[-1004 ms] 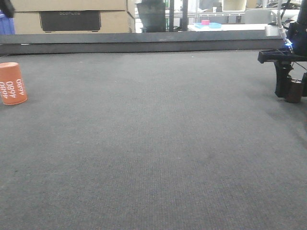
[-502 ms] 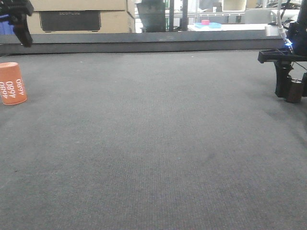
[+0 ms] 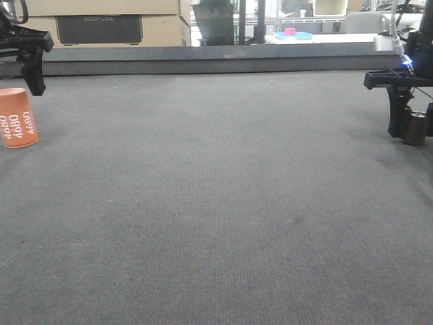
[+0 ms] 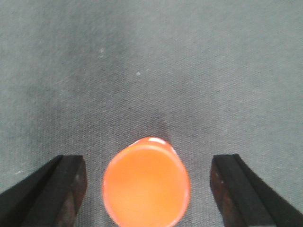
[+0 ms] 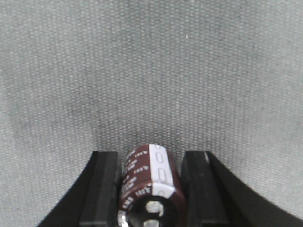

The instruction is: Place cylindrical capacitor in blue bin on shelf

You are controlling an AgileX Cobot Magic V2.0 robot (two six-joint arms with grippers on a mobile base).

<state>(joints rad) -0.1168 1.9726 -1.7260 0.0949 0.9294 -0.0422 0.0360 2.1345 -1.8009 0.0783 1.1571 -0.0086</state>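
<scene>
Grey mat (image 3: 216, 223) spreads broad to the left of the cylindrical capacitor (image 3: 415, 128), which stands upright on it at the front view's right edge. The wrist view shows the right gripper (image 5: 149, 158) clamped on the capacitor's sides. Far left of the capacitor, the left gripper (image 4: 147, 163) gapes wide above the orange cylinder (image 4: 147, 187), not touching it. Behind the capacitor, a dark ledge (image 3: 216, 57) bounds the mat.

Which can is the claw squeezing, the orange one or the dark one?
The small dark brown cylindrical capacitor: the right gripper is clamped on both its sides. The bigger orange cylinder sits untouched below the wide-open left gripper.
</scene>
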